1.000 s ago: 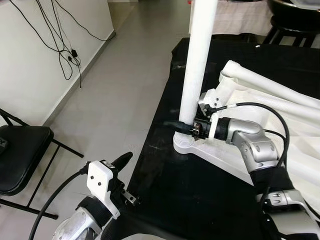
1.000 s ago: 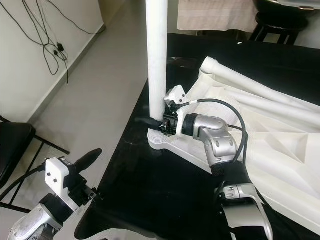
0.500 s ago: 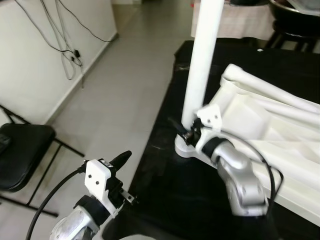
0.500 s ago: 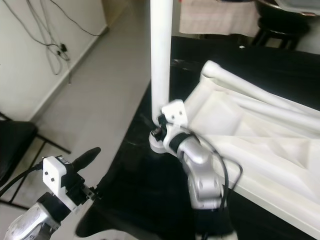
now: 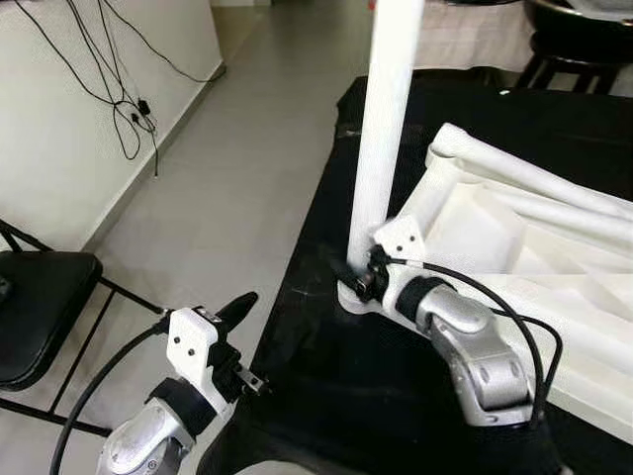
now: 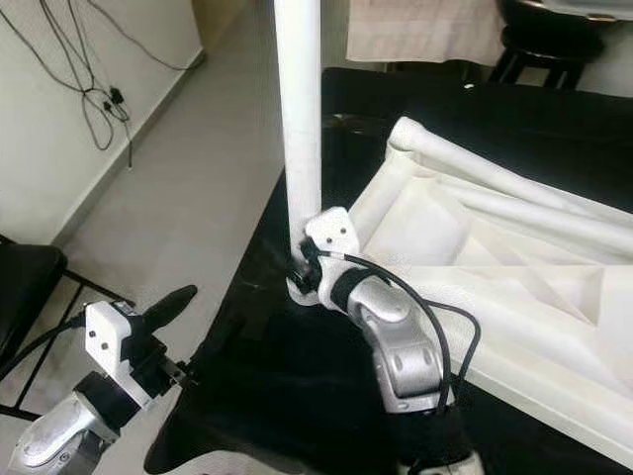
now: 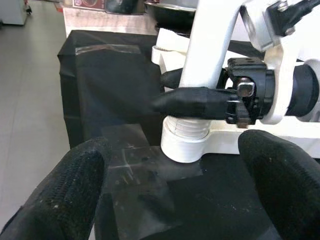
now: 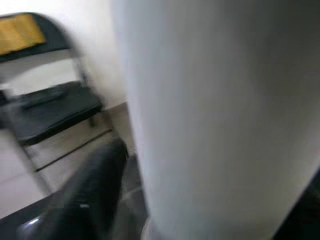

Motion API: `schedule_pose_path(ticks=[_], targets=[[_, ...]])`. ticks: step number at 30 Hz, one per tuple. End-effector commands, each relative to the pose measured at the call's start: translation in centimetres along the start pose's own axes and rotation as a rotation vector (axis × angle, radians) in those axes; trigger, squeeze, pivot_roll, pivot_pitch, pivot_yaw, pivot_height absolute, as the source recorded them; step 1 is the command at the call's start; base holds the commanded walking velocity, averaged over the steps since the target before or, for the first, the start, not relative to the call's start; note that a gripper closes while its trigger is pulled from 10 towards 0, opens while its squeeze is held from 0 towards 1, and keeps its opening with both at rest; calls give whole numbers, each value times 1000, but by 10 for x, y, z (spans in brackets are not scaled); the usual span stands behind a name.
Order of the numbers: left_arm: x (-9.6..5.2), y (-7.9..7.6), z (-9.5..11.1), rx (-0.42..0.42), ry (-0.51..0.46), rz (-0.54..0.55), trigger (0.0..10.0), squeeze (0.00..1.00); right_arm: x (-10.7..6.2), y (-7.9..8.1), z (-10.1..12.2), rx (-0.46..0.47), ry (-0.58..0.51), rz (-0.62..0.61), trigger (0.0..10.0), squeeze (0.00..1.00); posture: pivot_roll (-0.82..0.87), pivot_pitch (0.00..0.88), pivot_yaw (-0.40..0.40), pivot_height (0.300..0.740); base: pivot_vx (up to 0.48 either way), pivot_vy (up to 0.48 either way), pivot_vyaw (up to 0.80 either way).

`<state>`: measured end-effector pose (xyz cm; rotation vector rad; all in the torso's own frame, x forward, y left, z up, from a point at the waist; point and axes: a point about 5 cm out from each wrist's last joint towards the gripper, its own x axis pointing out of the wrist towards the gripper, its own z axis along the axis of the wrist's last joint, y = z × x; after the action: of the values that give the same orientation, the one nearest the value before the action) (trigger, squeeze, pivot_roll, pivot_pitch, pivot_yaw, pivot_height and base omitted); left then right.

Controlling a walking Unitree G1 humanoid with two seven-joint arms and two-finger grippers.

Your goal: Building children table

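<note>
An upturned white plastic children's table top lies on a black cloth-covered work surface, and a tall white round table leg stands upright in the threaded socket at the corner nearest the surface's left edge. The right silver arm reaches forward across the black surface with its elbow bent, wrist turned toward the leg's base. The right gripper has its two black fingers open around the leg just above the socket collar; in the left wrist view one finger crosses the front of the leg. The left gripper hovers low off the surface's left edge, above the grey floor, aimed at the leg's base with its fingers spread apart and nothing between them. A black folding chair stands at the far left beside the white wall, where black cables hang
</note>
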<state>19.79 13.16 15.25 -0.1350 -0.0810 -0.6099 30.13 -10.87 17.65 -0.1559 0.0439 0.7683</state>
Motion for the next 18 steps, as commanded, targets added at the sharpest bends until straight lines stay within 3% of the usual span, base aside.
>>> schedule_pose_path(ticks=[1, 2, 5, 6, 9, 15, 16, 17, 18], targets=[[-3, 1, -4, -7, 24, 7, 10000, 0, 11, 18, 4, -2, -21, 218, 10000, 1000, -33, 156, 27, 740, 0, 0, 0], [-3, 1, -4, -9, 25, 5, 10000, 0, 11, 9, 8, -39, -24, 304, 10000, 1000, -23, 152, 27, 740, 0, 0, 0], [-2, 0, -5, -10, 26, 3, 10000, 0, 11, 2, 10, -64, -24, 359, 10000, 1000, -23, 152, 27, 740, 0, 0, 0], [-2, 0, -5, -12, 27, 1, 10000, 0, 12, -7, 10, -110, -10, 387, 10000, 0, -14, 149, 27, 740, 0, 0, 0], [-3, -3, -6, -12, 29, -2, 10000, 0, 17, -24, 16, -109, 9, 459, 10000, 0, 4, 145, 23, 740, 0, 0, 0], [-4, -5, -7, -12, 30, -7, 10000, 0, 20, -29, 23, -87, 1, 538, 10000, 0, 12, 144, 16, 740, 0, 0, 0], [-4, -6, -7, -12, 31, -9, 10000, 0, 21, -30, 24, -77, -3, 562, 4784, 0, 16, 142, 15, 740, 0, 0, 0], [-4, -7, -7, -12, 33, -12, 9216, 0, 21, -31, 24, -63, -4, 590, 0, 0, 19, 142, 13, 740, 0, 0, 0], [-4, -8, -7, -13, 34, -15, 9216, 0, 21, -32, 24, -54, -4, 610, 0, 0, 19, 142, 13, 740, 0, 0, 0]])
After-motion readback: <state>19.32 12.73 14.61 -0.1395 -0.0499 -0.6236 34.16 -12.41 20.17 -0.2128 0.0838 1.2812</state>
